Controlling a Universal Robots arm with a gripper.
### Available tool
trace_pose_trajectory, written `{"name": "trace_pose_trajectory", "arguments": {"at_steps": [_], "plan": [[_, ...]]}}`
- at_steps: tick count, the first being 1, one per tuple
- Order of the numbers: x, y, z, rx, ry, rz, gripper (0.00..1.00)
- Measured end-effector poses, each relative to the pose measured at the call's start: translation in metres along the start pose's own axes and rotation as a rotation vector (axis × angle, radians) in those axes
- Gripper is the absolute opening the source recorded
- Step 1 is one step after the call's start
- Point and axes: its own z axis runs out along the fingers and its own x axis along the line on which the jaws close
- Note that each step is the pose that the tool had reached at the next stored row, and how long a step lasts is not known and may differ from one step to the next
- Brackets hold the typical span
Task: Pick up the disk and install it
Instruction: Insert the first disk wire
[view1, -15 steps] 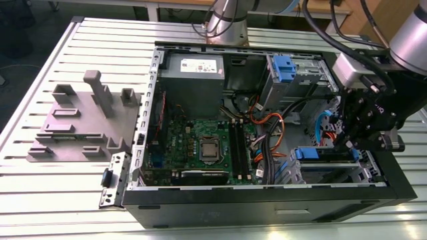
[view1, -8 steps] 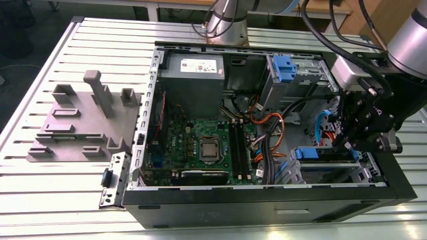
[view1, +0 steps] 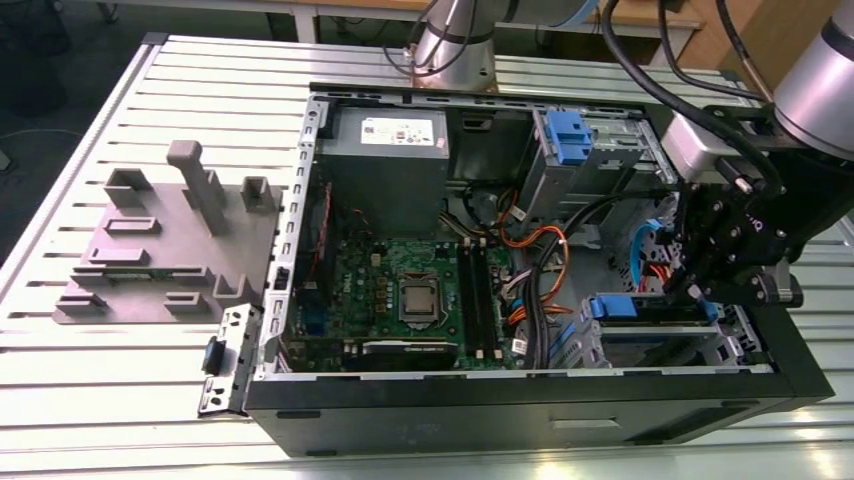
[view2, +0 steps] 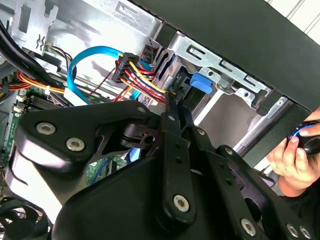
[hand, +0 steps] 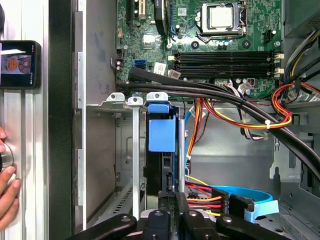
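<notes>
The disk (view1: 650, 312) stands on edge in the lower drive cage at the open computer case's corner, on the exterior view's right, its blue rail tab (hand: 162, 131) facing the motherboard. In the first wrist view the disk (hand: 161, 167) runs from that tab back towards my fingers. My gripper (view1: 685, 292) reaches down into the cage behind it. The black fingers (hand: 182, 206) lie close together, shut, with their tips (view2: 171, 105) at the disk's cable end. Whether they press on it I cannot tell.
Red, yellow and orange power wires (hand: 207, 192) and a blue data cable (hand: 250, 197) crowd beside my fingers. A thick black cable bundle (hand: 215, 92) crosses above the cage. A person's hand (view2: 295, 152) rests outside the case wall. Power supply (view1: 390, 150), a second blue caddy (view1: 567, 135) and a grey fixture (view1: 160, 240) stand farther off.
</notes>
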Motion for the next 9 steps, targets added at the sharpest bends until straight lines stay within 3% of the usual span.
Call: {"name": "trace_pose_trajectory", "arguments": {"at_steps": [3, 4, 9], "plan": [[0.0000, 0.0000, 0.0005, 0.0000, -0.0010, 0.000, 0.17], [0.0001, 0.0000, -0.0007, 0.0000, 0.0001, 0.000, 0.24], [0.0007, 0.0000, -0.0082, -0.0001, -0.0001, 0.000, 0.24]]}}
